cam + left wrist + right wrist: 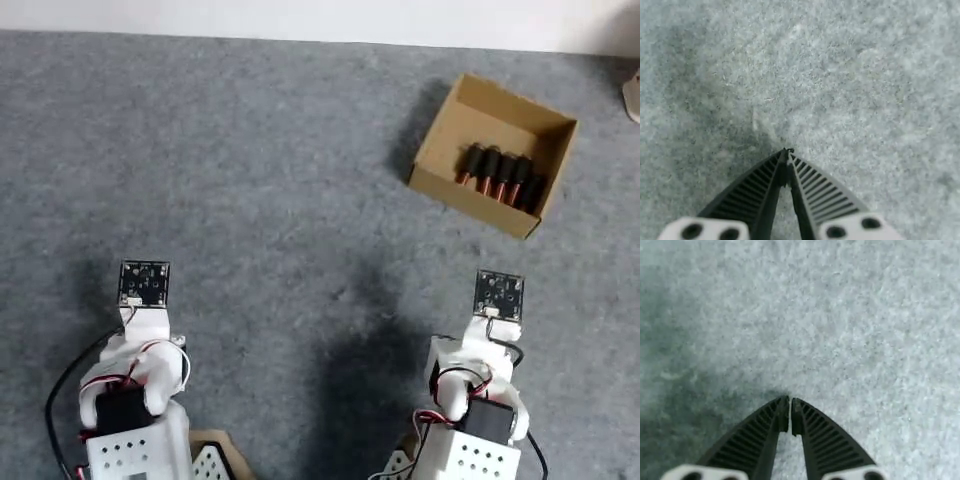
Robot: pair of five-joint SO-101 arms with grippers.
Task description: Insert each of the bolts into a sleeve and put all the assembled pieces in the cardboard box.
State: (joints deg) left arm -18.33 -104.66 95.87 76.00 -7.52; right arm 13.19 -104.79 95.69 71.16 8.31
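Observation:
The cardboard box (437, 150) sits at the back right of the grey felt table. Inside it lie several assembled pieces (499, 176) side by side, black sleeves with copper-coloured bolt ends. My left gripper (788, 154) hangs shut over bare felt at the front left, with nothing between its fingers. My right gripper (790, 405) is shut too, over bare felt at the front right, well short of the box. In the high view the left arm (145, 330) and the right arm (490, 340) are both folded back near the table's front edge.
A pale object (632, 95) pokes in at the right edge behind the box. Brown cardboard pieces (215, 452) lie by the arm bases at the front edge.

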